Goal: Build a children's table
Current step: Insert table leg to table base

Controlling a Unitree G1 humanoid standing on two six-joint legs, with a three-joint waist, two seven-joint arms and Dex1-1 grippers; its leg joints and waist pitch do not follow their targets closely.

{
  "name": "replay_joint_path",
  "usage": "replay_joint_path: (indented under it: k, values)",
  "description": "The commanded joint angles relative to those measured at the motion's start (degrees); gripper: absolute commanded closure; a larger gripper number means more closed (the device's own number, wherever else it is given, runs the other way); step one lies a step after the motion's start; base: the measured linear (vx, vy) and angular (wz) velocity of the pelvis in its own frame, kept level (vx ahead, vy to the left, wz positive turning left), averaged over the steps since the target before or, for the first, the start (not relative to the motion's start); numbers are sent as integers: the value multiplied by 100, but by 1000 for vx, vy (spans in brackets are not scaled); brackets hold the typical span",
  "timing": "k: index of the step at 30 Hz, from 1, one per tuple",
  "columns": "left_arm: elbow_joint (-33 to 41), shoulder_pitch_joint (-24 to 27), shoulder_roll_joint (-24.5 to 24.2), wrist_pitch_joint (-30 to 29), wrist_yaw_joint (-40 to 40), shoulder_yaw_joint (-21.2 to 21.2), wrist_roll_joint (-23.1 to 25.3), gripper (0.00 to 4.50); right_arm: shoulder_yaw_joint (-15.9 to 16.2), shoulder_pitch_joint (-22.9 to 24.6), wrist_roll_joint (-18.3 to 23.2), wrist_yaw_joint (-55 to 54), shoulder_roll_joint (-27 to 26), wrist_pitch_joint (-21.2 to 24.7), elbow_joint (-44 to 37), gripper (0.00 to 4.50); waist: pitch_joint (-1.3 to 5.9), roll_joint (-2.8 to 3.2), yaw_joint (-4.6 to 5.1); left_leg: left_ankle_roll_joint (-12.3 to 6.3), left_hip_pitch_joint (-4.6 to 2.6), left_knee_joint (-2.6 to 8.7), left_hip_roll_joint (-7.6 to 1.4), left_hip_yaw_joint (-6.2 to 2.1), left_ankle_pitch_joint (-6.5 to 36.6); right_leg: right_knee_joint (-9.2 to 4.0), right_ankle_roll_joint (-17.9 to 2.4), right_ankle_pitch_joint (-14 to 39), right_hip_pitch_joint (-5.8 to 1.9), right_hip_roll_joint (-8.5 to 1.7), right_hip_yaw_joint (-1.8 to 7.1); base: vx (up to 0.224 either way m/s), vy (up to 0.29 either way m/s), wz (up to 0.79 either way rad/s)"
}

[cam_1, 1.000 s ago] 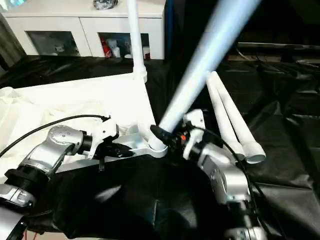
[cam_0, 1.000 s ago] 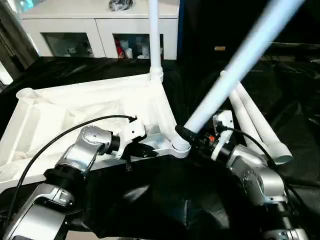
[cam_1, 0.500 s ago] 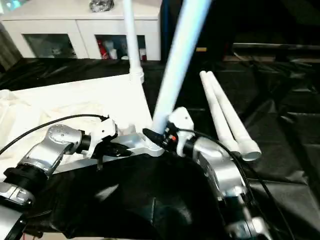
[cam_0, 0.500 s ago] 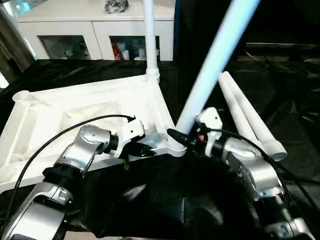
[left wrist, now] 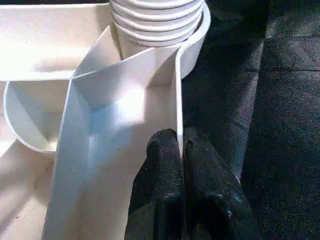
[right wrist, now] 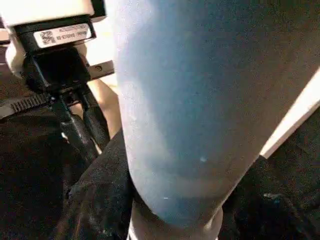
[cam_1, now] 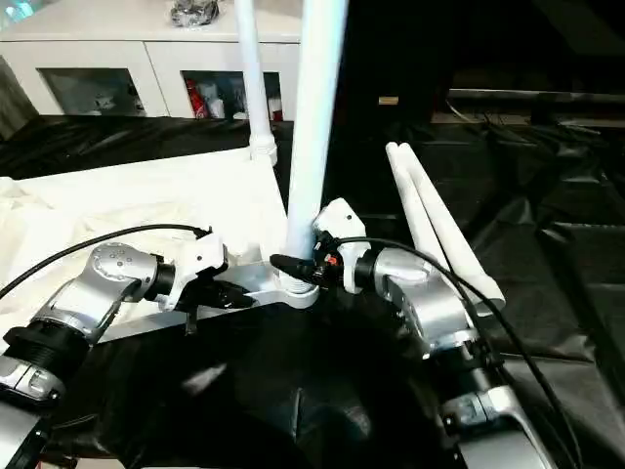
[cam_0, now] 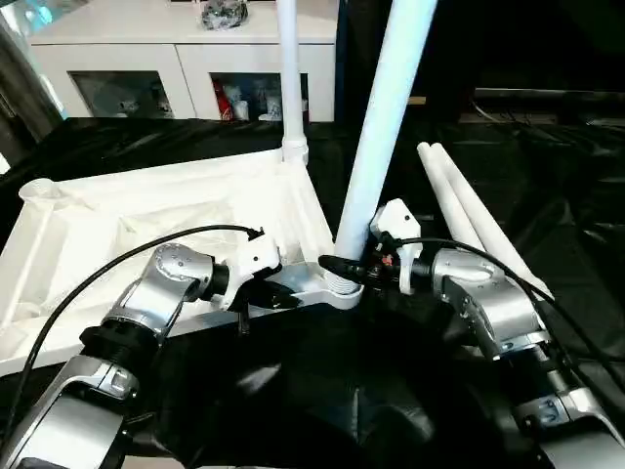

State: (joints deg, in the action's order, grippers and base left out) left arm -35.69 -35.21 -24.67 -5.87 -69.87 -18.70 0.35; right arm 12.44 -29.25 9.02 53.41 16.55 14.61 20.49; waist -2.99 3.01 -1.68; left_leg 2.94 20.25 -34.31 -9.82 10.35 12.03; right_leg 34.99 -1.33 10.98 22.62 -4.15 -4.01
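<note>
Upturned tabletop (cam_0: 146, 215) with one leg (cam_0: 289, 78) seated at the far corner, the right hand (cam_0: 344, 266) gripping a second leg (cam_0: 386, 117) upright in the near socket, the left hand (cam_0: 278, 296) pinching the rim beside it, and two legs (cam_0: 474, 220) lying beyond the right hand, unfitted.

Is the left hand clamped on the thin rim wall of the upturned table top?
Yes: the left hand pinches the table top's thin rim wall between both black fingers.
</note>
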Motion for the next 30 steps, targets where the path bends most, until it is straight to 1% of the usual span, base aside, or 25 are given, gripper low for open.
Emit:
replay_joint_path:
  k: [1,8,10,11,12,13,16,17,19,20,21,22,23,25,26,27,28,30]
  values:
    - [268,-8,-18,37,-173,-64,21,450,569,359,-274,250,20,290,468,261,269,-16,-11,-197,-1,469,-343,-140,1292,-504,-1276,1592,-254,-465,336,0,0,0]
    - [310,25,-45,-2,-192,-84,26,450,435,364,-193,320,119,318,324,261,256,-4,-11,-179,-10,487,-344,-144,1364,-514,-1264,1646,-252,-458,336,0,0,0]
    - [319,29,-50,-12,-193,-89,28,450,377,347,-175,321,153,325,273,261,257,-1,-15,-179,-10,488,-346,-142,1344,-511,-1276,1592,-252,-459,337,0,0,0]
    - [314,26,-57,-13,-197,-93,34,450,335,334,-139,349,193,367,203,261,260,-5,-16,-180,-9,487,-347,-142,1328,-507,-1280,1558,-253,-457,338,0,0,0]
    - [313,25,-60,-14,-194,-89,37,450,294,323,-105,374,230,414,129,261,258,3,-23,-189,-8,488,-347,-142,1310,-502,-1287,1512,-259,-455,341,0,0,0]
    - [316,25,-64,-18,-196,-86,38,450,253,310,-59,409,270,484,48,261,262,-4,-22,-201,-7,487,-350,-142,1281,-495,-1306,1451,-265,-454,338,0,0,0]
    - [296,12,-56,-11,-201,-89,43,450,233,258,-55,411,276,499,78,261,263,10,-28,-211,-3,480,-346,-134,1273,-499,-1335,1410,-263,-457,334,0,0,0]
    - [295,11,-55,-11,-201,-89,43,450,233,256,-56,411,275,498,81,261,265,6,-28,-209,-1,480,-343,-134,1266,-498,-1332,1412,-266,-456,332,0,0,0]
    - [281,1,-52,-9,-213,-91,43,450,224,197,-60,398,254,510,143,261,257,18,-28,-185,-6,488,-347,-139,1317,-505,-1323,1484,-259,-457,332,0,0,0]
    - [280,3,-50,-8,-221,-97,45,450,229,127,-65,392,233,547,183,261,259,19,-27,-179,-8,487,-345,-139,1330,-508,-1321,1502,-260,-457,331,0,0,0]
    - [279,7,-44,-4,-226,-109,51,450,252,28,-79,404,213,593,224,261,259,6,-23,-171,-4,490,-344,-141,1348,-509,-1321,1538,-265,-455,329,0,0,0]
    - [283,11,-41,-6,-227,-112,50,450,269,-17,-76,422,207,633,225,261,253,16,-22,-163,-9,495,-351,-144,1372,-509,-1325,1567,-254,-453,329,0,0,0]
    - [298,18,-42,-19,-230,-114,45,450,296,-65,-24,490,203,806,195,261,249,15,-22,-155,-10,497,-349,-143,1394,-509,-1317,1598,-257,-450,331,0,0,0]
    - [298,18,-42,-19,-230,-114,45,450,296,-65,-24,490,203,806,195,261,259,17,-26,-150,-11,492,-354,-142,1353,-505,-1323,1544,-257,-460,334,0,0,0]
    - [314,28,-49,-28,-246,-125,46,450,323,-88,-9,537,208,877,184,261,258,19,-27,-149,-6,491,-355,-142,1338,-503,-1326,1510,-257,-462,335,0,0,0]
    - [324,38,-57,-32,-268,-139,51,450,366,-135,-35,554,209,931,217,261,266,-2,-31,-162,-3,488,-352,-142,1279,-489,-1343,1426,-266,-459,335,0,0,0]
    - [331,51,-65,-28,-288,-154,59,450,413,-197,-67,577,203,961,272,261,267,8,-32,-170,-1,488,-353,-139,1248,-486,-1360,1390,-264,-457,330,0,0,0]
    - [330,55,-67,-24,-294,-158,62,450,431,-220,-76,593,202,978,290,261,260,8,-31,-166,0,489,-353,-136,1264,-490,-1360,1411,-264,-458,331,0,0,0]
